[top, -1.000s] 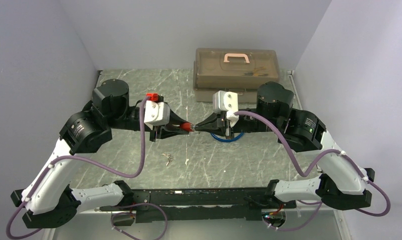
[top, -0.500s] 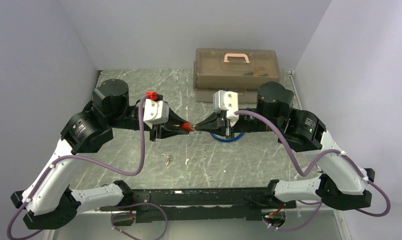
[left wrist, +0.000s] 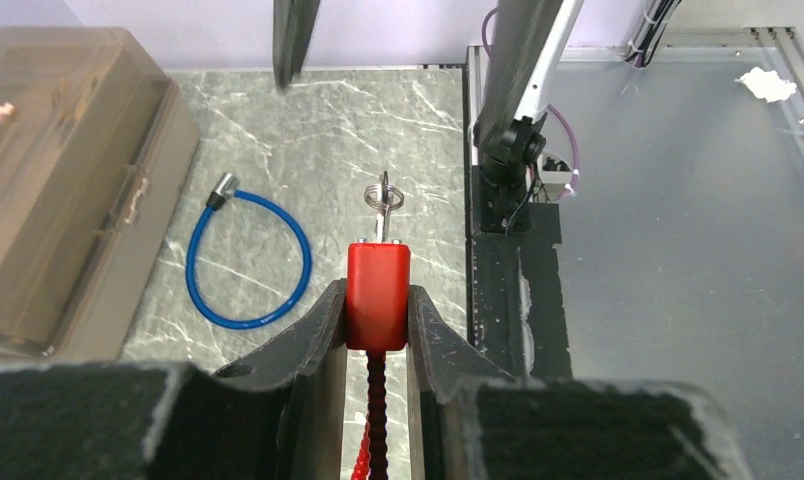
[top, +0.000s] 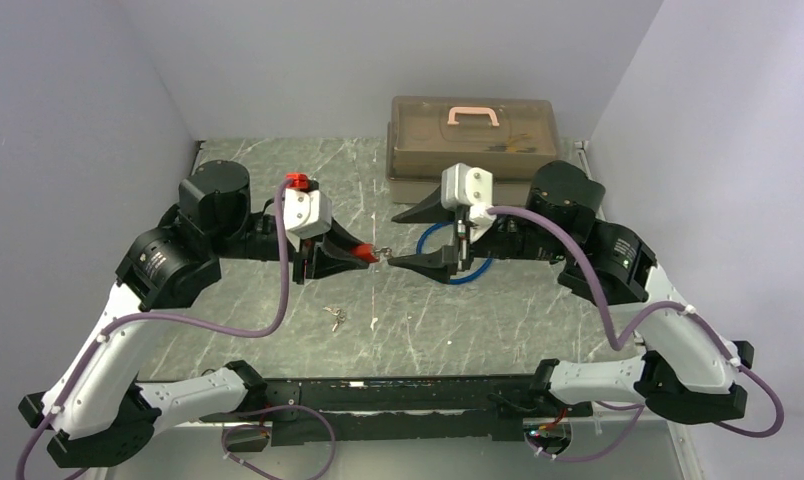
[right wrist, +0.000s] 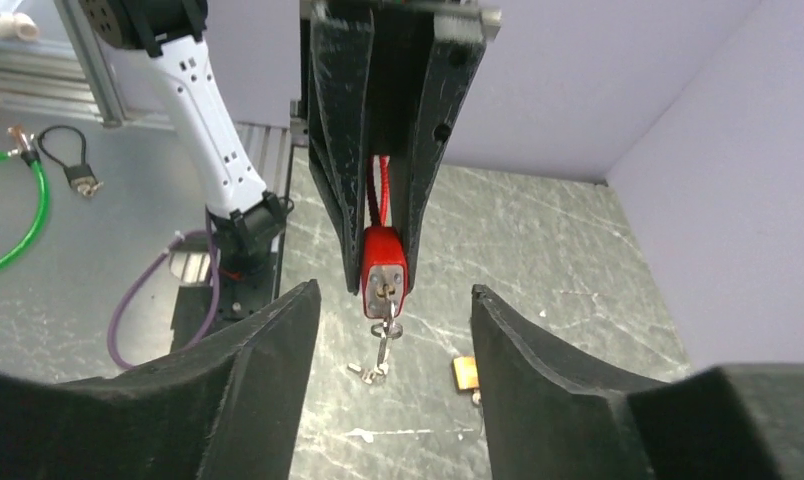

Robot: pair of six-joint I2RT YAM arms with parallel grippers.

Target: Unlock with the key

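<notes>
A red lock (left wrist: 378, 290) with a red cable is pinched in my left gripper (top: 364, 256), which is shut on its body. The key (left wrist: 384, 200) sticks out of the lock's end face with its ring (right wrist: 386, 328) hanging from it. In the right wrist view the lock (right wrist: 385, 265) faces me, keyhole end on. My right gripper (top: 408, 238) stands open just right of the key, jaws wide apart and touching nothing. Both right fingers show at the top of the left wrist view.
A blue cable loop (top: 458, 270) lies under the right gripper. A brown toolbox (top: 473, 135) stands at the back. Loose keys (top: 335, 318) and a small brass padlock (right wrist: 465, 372) lie on the marble table (top: 278, 170). A green cable (right wrist: 18, 200) lies off the table.
My right gripper was shut on the key at the lock; it has opened, let the key go and drawn back a little. The left gripper still holds the lock.
</notes>
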